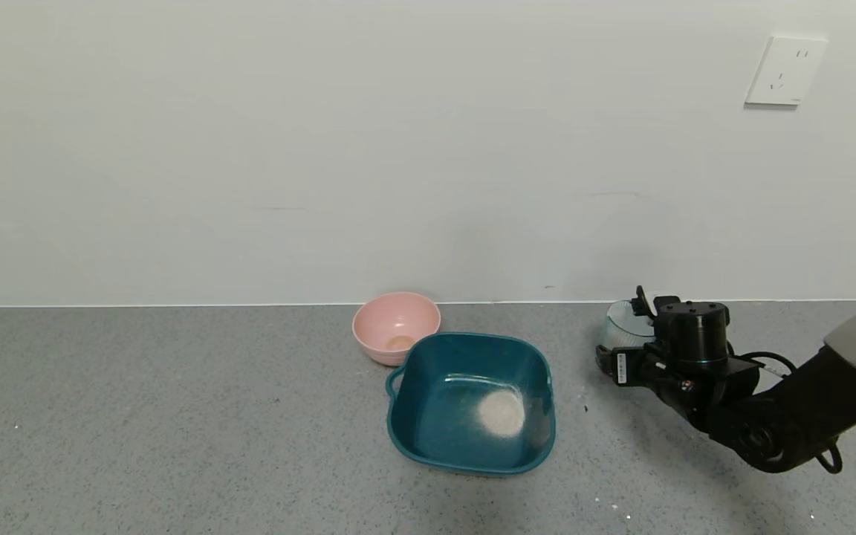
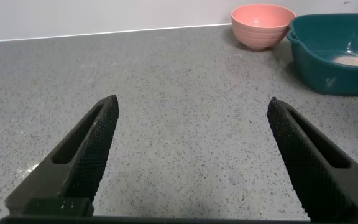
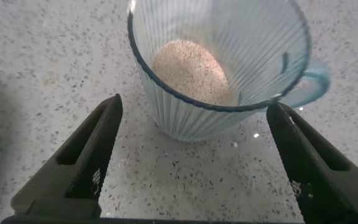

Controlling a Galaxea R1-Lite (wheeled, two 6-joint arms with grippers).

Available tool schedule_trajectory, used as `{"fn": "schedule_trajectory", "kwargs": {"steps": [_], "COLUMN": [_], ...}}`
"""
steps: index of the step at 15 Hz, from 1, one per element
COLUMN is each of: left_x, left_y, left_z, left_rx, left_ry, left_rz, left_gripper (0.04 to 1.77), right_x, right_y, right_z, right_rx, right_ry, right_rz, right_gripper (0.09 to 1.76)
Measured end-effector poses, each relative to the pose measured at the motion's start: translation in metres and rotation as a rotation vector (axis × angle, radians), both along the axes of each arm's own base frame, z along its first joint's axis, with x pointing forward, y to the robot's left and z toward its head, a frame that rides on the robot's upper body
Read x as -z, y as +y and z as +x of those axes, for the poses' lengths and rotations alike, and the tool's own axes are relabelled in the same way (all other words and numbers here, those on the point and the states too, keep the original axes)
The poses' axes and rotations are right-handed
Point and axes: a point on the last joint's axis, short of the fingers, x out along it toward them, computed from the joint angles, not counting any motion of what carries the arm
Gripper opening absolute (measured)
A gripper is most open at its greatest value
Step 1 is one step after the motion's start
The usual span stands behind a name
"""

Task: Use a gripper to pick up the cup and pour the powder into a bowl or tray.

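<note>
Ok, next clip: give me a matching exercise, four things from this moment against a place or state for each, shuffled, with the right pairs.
Things:
1. cup
2. teal basin
3. pink bowl
4. left gripper

Places or states:
A. open over bare countertop, holding nothing
B. ahead of the open right gripper, powder inside
C. against the basin's far corner, near the wall
D. middle of the countertop, a pale powder heap on its floor

Pairs: 1-B, 2-D, 3-C, 4-A

The ribbed pale-blue cup (image 3: 219,65) stands upright holding powder (image 3: 190,70), right of the teal basin (image 1: 428,438).
</note>
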Motion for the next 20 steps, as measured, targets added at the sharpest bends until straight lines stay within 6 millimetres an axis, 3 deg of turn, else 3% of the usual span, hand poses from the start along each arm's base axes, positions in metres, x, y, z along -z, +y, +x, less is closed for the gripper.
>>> {"fn": "schedule_trajectory", "kwargs": {"steps": [4, 9, 14, 20], "left_x": [0.0, 0.0, 0.0, 0.0], "left_y": [0.0, 0.0, 0.0, 0.0], "left_z": [0.0, 0.0, 0.0, 0.0], "left_rx": [0.0, 0.0, 0.0, 0.0], "left_ry": [0.0, 0.0, 0.0, 0.0], "left_rz": [0.0, 0.0, 0.0, 0.0], "left_gripper": [1.72, 1.72, 1.72, 1.72], "right_x": [-0.024, -0.076, -0.13, -0.164], "right_y": [0.004, 0.0, -0.026, -0.064], "right_z": [-0.032, -0.094, -0.168, -0.26], "right_rx": [-0.036, -0.089, -0.114, -0.135], "right_ry": [0.029, 0.074, 0.056, -0.026], "right_rz": [-0.001, -0.006, -0.003, 0.014], "right_gripper": [1.69, 1.7, 1.7, 1.7]}}
